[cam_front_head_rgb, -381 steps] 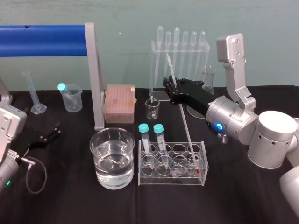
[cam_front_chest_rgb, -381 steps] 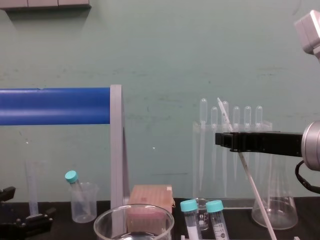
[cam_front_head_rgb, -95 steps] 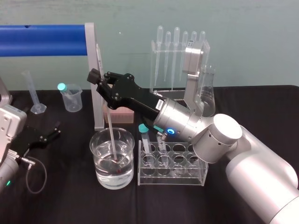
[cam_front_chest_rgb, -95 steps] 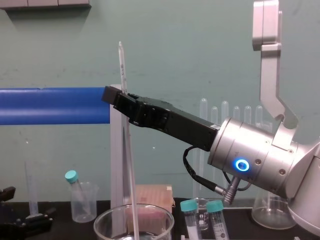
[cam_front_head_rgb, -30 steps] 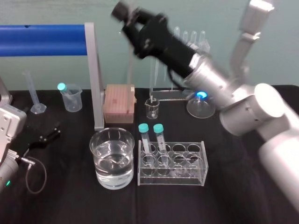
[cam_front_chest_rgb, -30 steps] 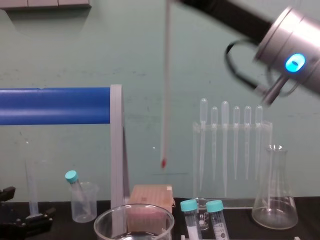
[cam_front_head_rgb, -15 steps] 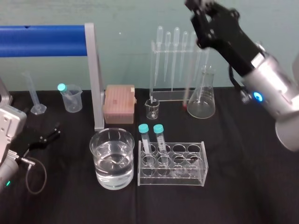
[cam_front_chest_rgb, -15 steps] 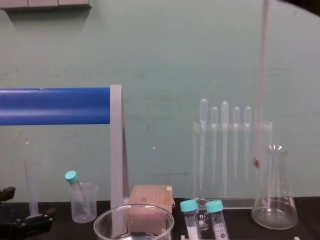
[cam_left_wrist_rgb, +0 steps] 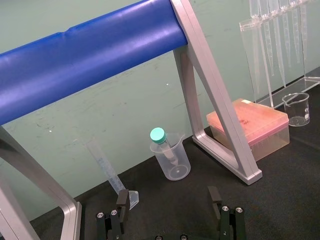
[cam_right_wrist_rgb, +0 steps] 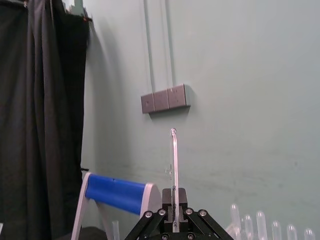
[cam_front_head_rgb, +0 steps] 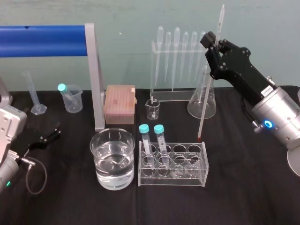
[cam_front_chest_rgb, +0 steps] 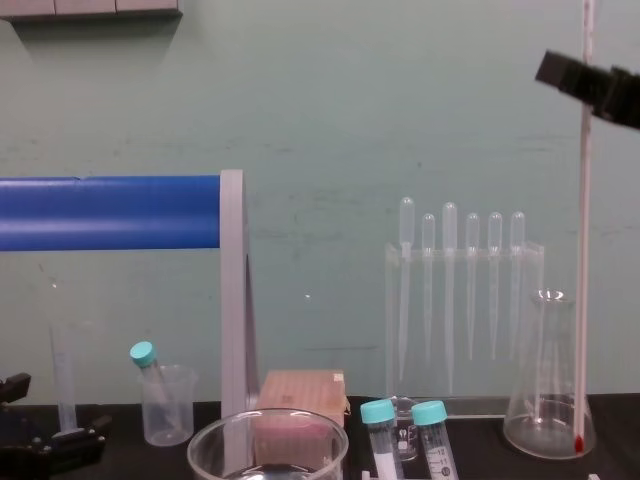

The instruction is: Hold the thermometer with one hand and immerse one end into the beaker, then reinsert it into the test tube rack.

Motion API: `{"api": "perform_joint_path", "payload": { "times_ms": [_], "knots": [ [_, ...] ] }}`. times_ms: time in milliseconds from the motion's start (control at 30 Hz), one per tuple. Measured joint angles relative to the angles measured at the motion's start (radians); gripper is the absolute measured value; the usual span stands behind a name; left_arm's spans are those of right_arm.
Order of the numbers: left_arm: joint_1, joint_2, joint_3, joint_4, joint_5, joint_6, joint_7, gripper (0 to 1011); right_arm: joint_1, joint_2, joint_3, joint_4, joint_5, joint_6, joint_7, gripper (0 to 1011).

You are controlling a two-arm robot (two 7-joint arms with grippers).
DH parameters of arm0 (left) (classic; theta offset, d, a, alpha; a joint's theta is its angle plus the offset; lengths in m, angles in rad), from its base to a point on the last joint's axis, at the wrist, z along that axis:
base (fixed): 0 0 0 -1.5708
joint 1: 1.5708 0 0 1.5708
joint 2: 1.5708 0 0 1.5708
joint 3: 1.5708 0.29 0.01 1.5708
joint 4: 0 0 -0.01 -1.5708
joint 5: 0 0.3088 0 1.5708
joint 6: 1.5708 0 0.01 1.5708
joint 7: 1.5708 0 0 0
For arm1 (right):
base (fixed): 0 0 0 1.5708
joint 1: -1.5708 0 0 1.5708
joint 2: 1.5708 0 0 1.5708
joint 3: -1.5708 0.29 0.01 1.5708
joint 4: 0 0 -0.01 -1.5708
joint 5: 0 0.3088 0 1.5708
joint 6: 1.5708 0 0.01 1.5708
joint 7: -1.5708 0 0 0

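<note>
My right gripper is shut on the thermometer, a long thin whitish rod held near its upper part and almost upright. Its red tip hangs just above the right rear end of the clear test tube rack. From the chest, the thermometer passes in front of the flask, with the gripper high at the right. The right wrist view shows the rod rising from between the closed fingers. The wide beaker, half full of water, stands left of the rack. My left gripper rests open at the far left.
A conical flask and a pipette stand stand behind the rack. Two blue-capped tubes fill the rack's left end. A small beaker, pink tip box, blue-bar frame and plastic cup lie further left.
My right gripper has swung from over the beaker to the right and come down with the thermometer. The red tip dropped from beside the flask to just above the rack.
</note>
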Motion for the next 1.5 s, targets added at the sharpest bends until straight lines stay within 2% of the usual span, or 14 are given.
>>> {"api": "perform_joint_path", "payload": {
  "times_ms": [367,667,933,1167,1500],
  "knots": [
    [0.000,0.000,0.000,0.000,0.000,0.000,0.000,1008,0.011,-0.010,-0.010,0.060,0.017,0.021,0.027,55],
    [0.000,0.000,0.000,0.000,0.000,0.000,0.000,1008,0.027,-0.012,-0.031,0.097,0.003,0.031,0.033,55],
    [0.000,0.000,0.000,0.000,0.000,0.000,0.000,1008,0.045,-0.017,-0.047,0.138,-0.013,0.022,0.051,55],
    [0.000,0.000,0.000,0.000,0.000,0.000,0.000,1008,0.058,-0.032,-0.062,0.197,-0.006,0.011,0.083,55],
    [0.000,0.000,0.000,0.000,0.000,0.000,0.000,1008,0.059,-0.036,-0.075,0.242,-0.006,0.005,0.097,55]
  ]
}}
